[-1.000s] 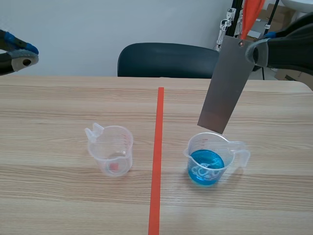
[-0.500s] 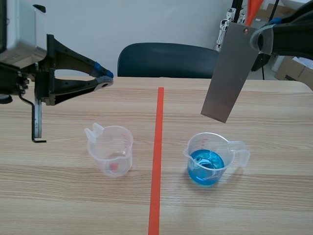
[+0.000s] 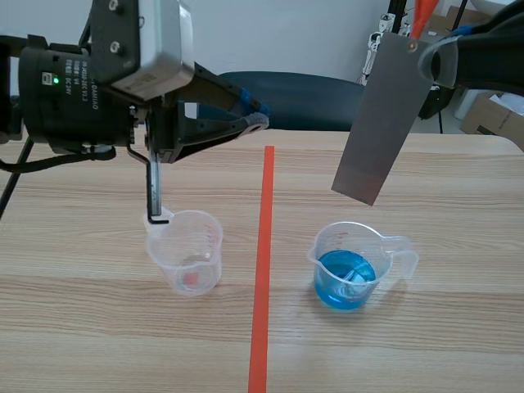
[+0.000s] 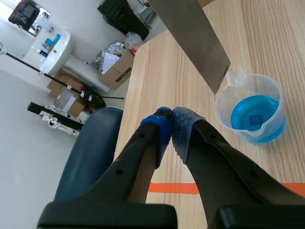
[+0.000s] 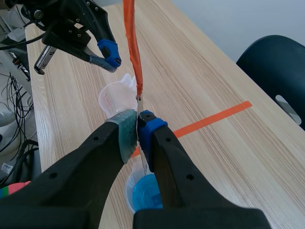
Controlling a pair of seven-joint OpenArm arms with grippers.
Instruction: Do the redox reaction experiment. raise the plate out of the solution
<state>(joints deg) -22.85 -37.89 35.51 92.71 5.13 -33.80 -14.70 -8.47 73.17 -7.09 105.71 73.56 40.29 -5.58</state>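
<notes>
Where right jaws clamp plate, its corner hides.

In the upper right of the frame my right gripper pinches the top of the grey plate, which hangs tilted, its lower edge clear above the beaker of blue solution (lower right of centre). My left gripper, tips together, sits upper centre-left, up and right of the clear cup.

Grey plate, blue solution, orange ribbon, dark blue chair, pale wood-grain table.
</notes>
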